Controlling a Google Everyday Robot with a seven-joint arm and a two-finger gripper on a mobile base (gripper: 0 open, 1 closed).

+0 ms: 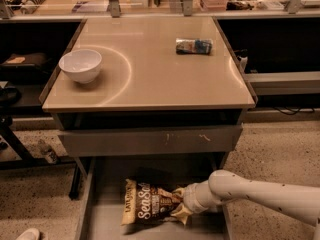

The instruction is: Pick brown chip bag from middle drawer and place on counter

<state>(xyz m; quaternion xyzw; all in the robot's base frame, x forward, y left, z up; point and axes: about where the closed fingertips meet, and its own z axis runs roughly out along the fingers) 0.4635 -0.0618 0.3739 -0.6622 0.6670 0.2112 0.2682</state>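
Observation:
The brown chip bag (150, 207), dark brown with tan ends and white "Sea Salt" lettering, lies on the floor of the open middle drawer (102, 219) below the counter (150, 69). My gripper (183, 204) reaches in from the right on a white arm and sits at the bag's right end, which looks bunched against it. The bag's right end hides the fingertips. The bag's left end rests on the drawer floor.
A white bowl (80, 65) stands at the counter's left. A small blue-and-white packet (194, 46) lies at its back right. A shut grey drawer front (150, 140) sits just above the open drawer. Speckled floor lies on both sides, and dark shelving behind.

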